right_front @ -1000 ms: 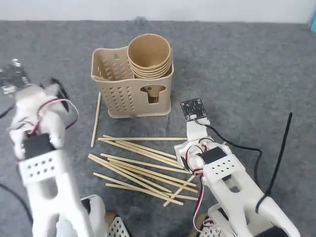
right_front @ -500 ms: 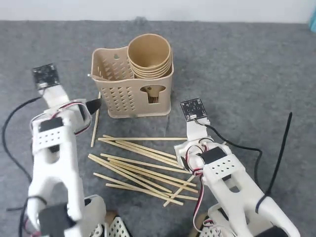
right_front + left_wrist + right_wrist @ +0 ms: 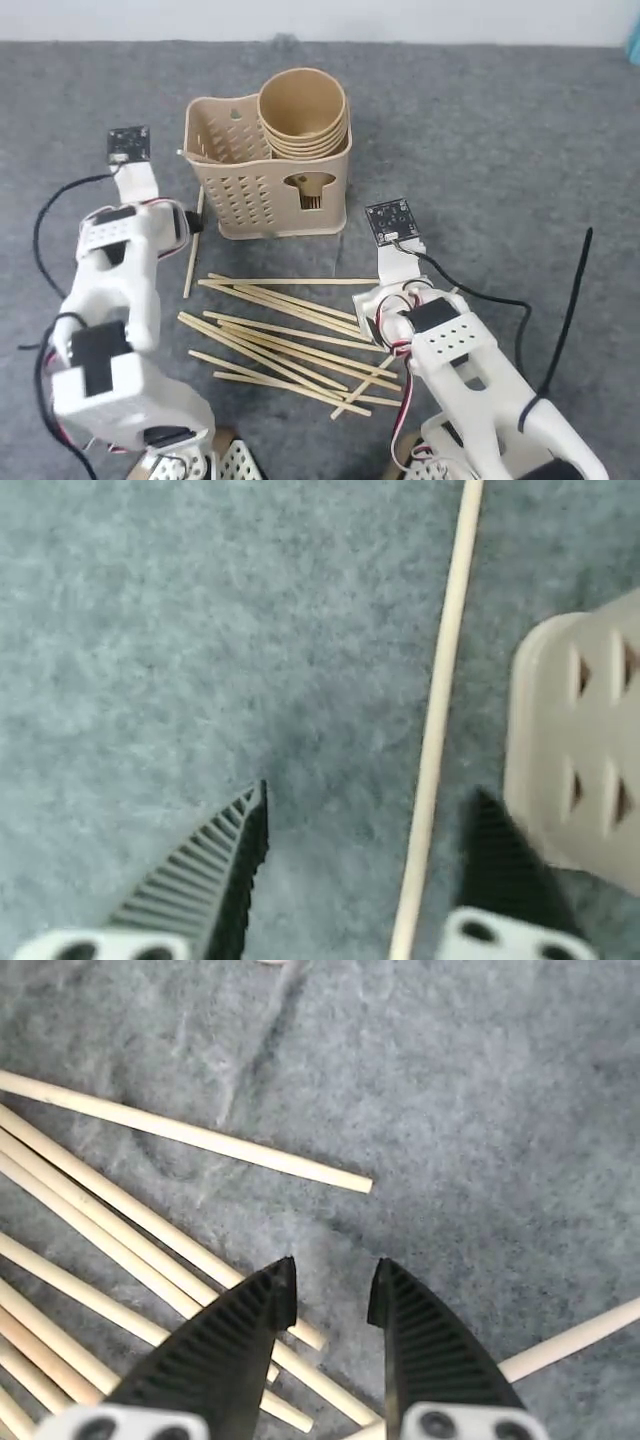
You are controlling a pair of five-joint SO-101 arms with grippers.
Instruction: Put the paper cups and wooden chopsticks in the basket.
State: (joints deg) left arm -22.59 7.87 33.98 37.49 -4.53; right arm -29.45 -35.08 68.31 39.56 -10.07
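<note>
Chopstick (image 3: 435,720), lone, is seen lying just left of the basket (image 3: 570,730), long axis near-to-far, between the wide-open, empty fingers of the left gripper (image 3: 372,795) (the nearer arm), closer to the basket-side finger.

Lone chopstick (image 3: 435,720) and basket (image 3: 575,750), both cropped at left wrist view's edges.

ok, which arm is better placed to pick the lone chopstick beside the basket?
Left. The left gripper is open and straddles that chopstick, right next to the basket. The right gripper hangs over the loose pile, farther off.
</note>
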